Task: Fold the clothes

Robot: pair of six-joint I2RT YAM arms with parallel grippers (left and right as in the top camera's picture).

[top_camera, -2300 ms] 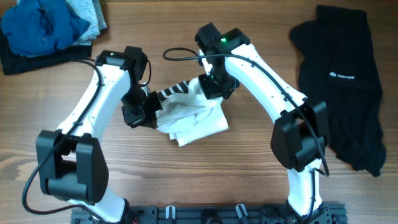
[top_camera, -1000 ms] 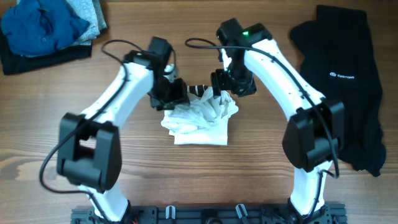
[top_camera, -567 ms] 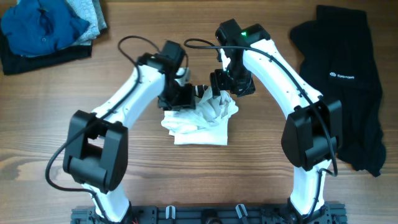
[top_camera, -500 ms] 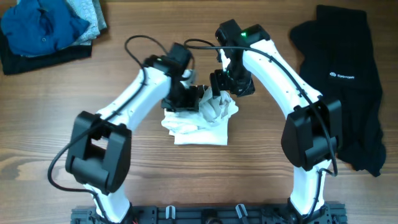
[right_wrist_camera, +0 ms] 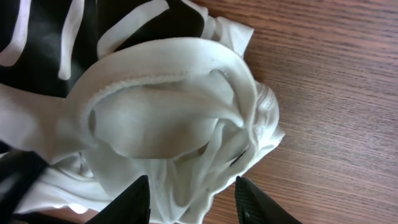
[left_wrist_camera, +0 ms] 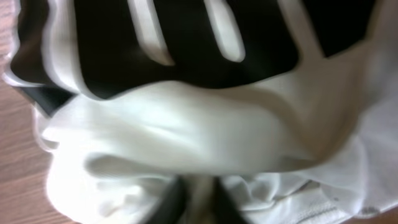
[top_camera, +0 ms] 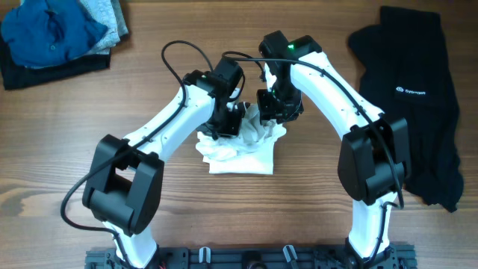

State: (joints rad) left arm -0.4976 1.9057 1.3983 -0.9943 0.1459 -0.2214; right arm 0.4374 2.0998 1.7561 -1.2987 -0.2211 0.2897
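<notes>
At 10 o'clock on the table (top_camera: 314, 217) lies a blue-and-grey pile (top_camera: 52, 33). At centre sits the crumpled shirt (top_camera: 243, 155), the left gripper (left_wrist_camera: 198, 198) pinching a fold at its 11 o'clock edge, the right gripper (right_wrist_camera: 193, 200) spread over bunched cloth at 1 o'clock. A black garment (top_camera: 414, 112) lies at 3 o'clock.

The wooden table (top_camera: 60, 127) bears a crumpled white T-shirt (top_camera: 243, 153) centrally, a black garment (top_camera: 418, 112) right, a blue-grey pile (top_camera: 52, 33) upper-left.
</notes>
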